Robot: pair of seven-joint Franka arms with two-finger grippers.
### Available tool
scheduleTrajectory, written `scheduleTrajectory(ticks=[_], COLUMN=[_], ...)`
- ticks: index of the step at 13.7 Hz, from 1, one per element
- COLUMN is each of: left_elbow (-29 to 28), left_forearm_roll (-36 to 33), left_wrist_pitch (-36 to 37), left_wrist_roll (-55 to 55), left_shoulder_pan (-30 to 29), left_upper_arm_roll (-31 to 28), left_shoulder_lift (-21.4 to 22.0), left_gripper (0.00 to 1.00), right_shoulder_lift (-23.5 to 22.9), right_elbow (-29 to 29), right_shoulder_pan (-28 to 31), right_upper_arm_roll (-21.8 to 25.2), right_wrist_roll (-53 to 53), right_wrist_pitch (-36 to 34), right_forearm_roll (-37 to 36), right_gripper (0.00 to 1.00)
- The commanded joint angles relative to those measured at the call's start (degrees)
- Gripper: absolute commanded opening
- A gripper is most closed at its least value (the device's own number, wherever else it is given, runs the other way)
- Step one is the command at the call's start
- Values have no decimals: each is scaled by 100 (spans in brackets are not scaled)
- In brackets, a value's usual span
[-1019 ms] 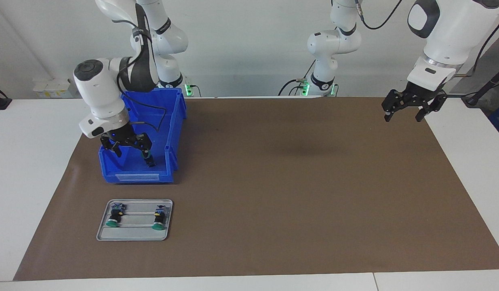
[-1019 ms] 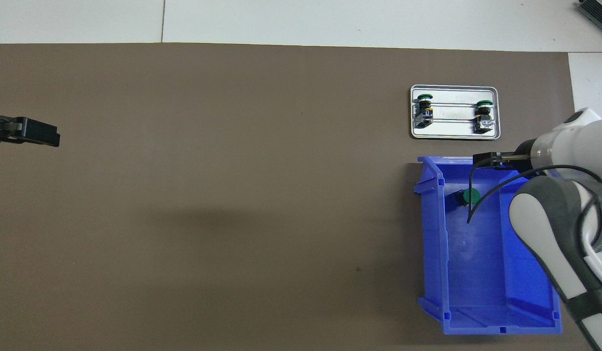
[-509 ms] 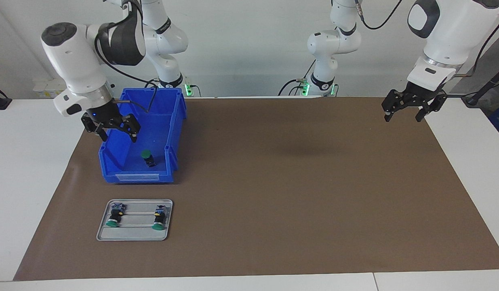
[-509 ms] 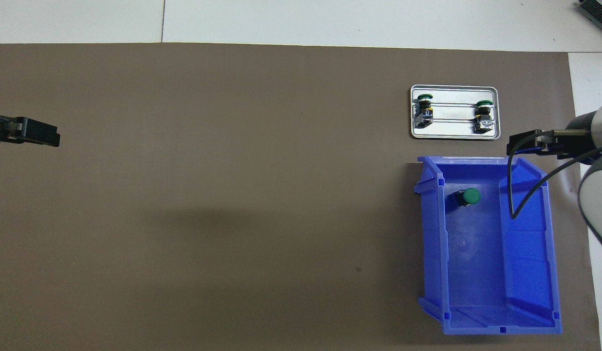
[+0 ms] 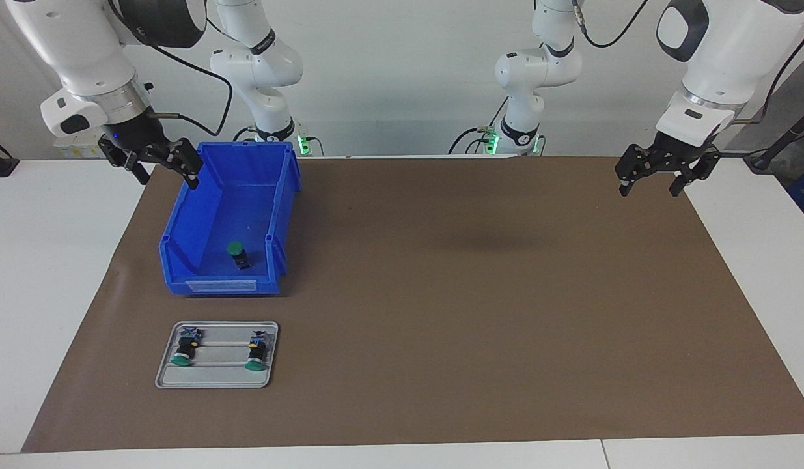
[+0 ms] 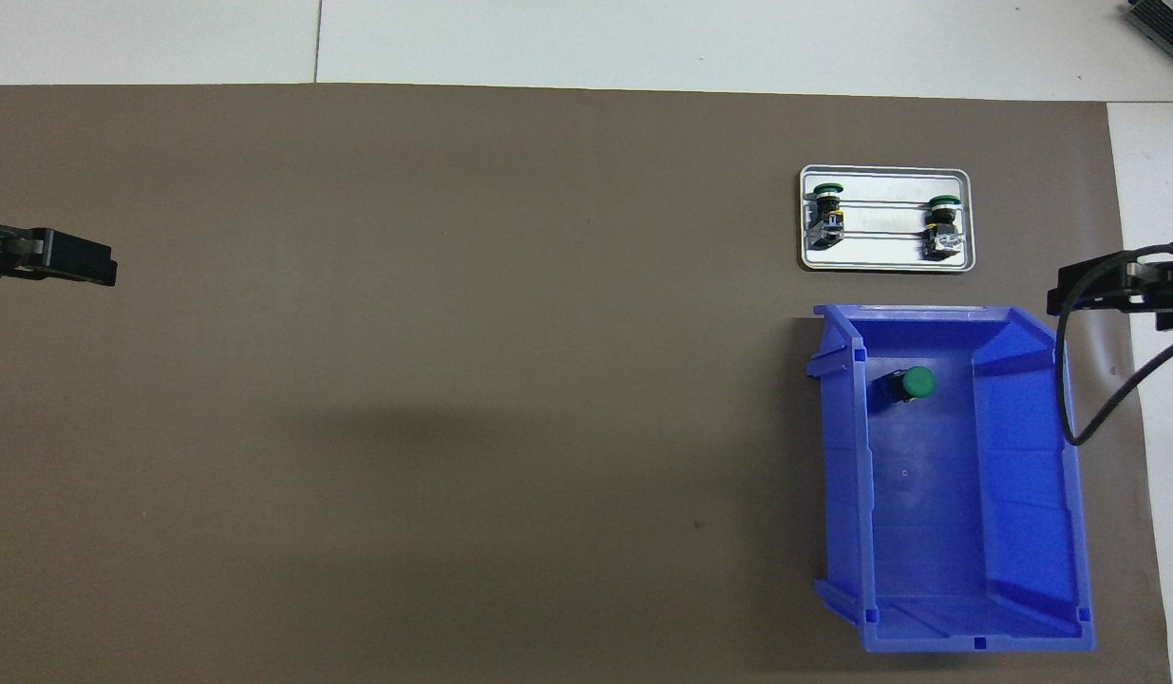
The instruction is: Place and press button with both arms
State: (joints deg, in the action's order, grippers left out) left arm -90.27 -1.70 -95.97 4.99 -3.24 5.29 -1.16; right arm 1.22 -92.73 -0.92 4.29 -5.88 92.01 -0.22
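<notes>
The right pincer (image 5: 161,170) hangs in the air with its fingers spread and nothing between them, over the edge of the brown mat (image 5: 441,293) just beside the blue bin (image 5: 229,283), at the bin's corner toward the right arm's end of the tabletop (image 5: 37,260). Below it and inward, the button (image 5: 238,255) lies on the bin's floor, green cap tilted up, close to the bin's low open front and near the wall that faces the middle of the mat. It is well apart from the pincer's fingers and touches neither of them.

Farther from the robots than the bin, still on the right pincer's side, sits a small metal tray (image 5: 216,381) with two more green-capped buttons (image 5: 183,352) lying on it, one toward each end, caps pointing away from the robots.

The left pincer (image 5: 655,179) waits released and empty, raised over the mat's edge at the left arm's end, well apart from the bin, the tray and all three buttons
</notes>
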Motion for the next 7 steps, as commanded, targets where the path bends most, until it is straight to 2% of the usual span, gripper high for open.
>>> scheduleTrajectory(ticks=[1, 7], left_elbow=[-148, -148], left_forearm_roll=[-67, -67], left_wrist_pitch=[16, 8], left_wrist_roll=[64, 64], left_shoulder_pan=[-36, -36], left_upper_arm_roll=[16, 16], left_shoulder_lift=[143, 143], left_gripper=[100, 100], right_shoulder_lift=[62, 62], right_elbow=[-70, -52], right_shoulder_pan=[22, 22], right_upper_arm_roll=[-42, -59], right_wrist_roll=[-36, 8], right_wrist_pitch=[-87, -96], right_forearm_roll=[-22, -31], right_gripper=[100, 100])
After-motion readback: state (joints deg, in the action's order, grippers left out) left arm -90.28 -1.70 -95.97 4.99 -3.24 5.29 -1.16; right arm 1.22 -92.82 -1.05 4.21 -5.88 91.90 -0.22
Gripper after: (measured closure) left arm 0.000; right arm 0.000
